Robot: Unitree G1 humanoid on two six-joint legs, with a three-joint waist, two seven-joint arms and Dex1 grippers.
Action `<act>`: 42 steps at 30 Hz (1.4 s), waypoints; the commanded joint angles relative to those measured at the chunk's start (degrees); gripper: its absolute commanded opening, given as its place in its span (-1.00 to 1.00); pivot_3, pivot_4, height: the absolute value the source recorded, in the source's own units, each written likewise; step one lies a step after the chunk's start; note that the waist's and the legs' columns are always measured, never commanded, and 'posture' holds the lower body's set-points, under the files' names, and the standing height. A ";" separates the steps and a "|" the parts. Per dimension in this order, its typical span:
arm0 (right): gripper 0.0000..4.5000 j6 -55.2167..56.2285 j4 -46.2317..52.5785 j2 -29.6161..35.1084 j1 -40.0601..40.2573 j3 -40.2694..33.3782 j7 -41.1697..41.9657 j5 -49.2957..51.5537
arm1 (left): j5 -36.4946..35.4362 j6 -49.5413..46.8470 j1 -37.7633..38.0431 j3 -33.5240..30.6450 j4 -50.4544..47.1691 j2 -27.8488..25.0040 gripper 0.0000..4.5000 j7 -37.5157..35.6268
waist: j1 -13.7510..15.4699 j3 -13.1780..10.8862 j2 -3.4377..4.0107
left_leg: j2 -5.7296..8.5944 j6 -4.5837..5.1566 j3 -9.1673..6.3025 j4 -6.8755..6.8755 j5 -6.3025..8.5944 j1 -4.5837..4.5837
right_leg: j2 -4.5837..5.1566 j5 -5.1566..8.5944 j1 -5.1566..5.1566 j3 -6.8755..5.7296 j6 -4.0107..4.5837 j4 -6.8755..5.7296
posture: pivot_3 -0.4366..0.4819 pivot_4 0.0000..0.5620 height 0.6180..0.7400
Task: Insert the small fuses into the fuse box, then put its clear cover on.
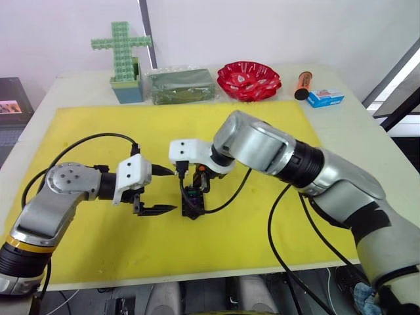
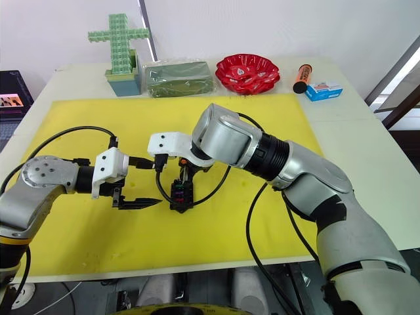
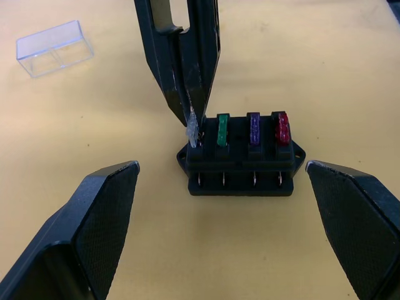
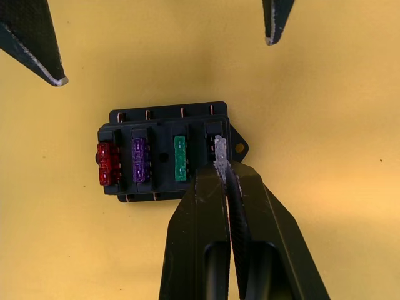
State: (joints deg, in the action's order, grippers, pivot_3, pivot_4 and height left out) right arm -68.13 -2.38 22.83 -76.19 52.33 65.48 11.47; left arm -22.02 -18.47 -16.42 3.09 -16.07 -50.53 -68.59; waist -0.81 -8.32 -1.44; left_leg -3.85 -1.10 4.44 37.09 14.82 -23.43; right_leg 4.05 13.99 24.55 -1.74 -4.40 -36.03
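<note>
The black fuse box (image 3: 240, 164) sits on the yellow mat (image 1: 98, 249), near its middle. A green fuse (image 3: 221, 130), a purple fuse (image 3: 253, 127) and a red fuse (image 3: 282, 128) stand in three of its slots. My right gripper (image 4: 220, 167) comes down over the box, shut on a pale greyish fuse (image 4: 219, 149) whose lower end is at the box's end slot. My left gripper (image 1: 167, 191) is open just left of the box, with nothing between its fingers. The clear cover (image 3: 55, 47) lies on the mat, apart from the box.
Along the table's back edge stand a green cross of blocks (image 1: 121, 49), a clear bag of green material (image 1: 182, 85), a red bowl (image 1: 249, 80), an orange cylinder (image 1: 302, 84) and a blue-and-white carton (image 1: 325, 98). Black cables trail from both wrists over the mat.
</note>
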 commanded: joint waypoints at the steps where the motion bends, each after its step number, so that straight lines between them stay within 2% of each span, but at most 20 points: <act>1: -0.98 0.94 0.41 0.01 -1.51 -0.64 0.66 -0.62 | -0.76 0.16 -0.22 -1.29 -1.43 0.10 1.00 0.25 | 0.00 0.00 0.00 | 0.00 0.00 0.00 0.00 0.00 0.00 | 0.00 0.00 0.00 0.00 0.00 0.00 | -0.05 -0.47 1.00; 20: -0.98 0.95 2.51 0.99 -2.14 -1.22 2.17 -0.45 | -0.70 0.29 -0.15 -1.25 -1.40 0.37 1.00 0.40 | 0.03 0.00 0.00 | 0.00 0.00 0.00 0.00 0.00 0.00 | 0.00 0.00 0.00 0.00 0.00 0.00 | -0.05 -0.47 1.00; 42: -0.98 2.86 -0.98 -0.19 -1.11 0.95 1.78 -2.66 | -0.68 0.10 0.37 -1.29 -1.95 0.72 1.00 0.94 | 0.03 0.00 0.00 | 0.00 0.00 0.00 0.00 0.00 0.00 | 0.00 0.00 0.00 0.00 0.00 0.00 | -0.05 -0.47 1.00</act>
State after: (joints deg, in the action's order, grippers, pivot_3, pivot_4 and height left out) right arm -65.77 -3.23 22.77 -76.90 53.43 67.05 9.74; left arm -22.02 -18.55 -16.07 3.08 -16.12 -49.75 -68.00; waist -0.78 -8.32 -1.43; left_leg -3.85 -1.10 4.44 37.10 14.82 -23.43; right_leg 4.05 13.99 24.55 -1.74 -4.40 -36.03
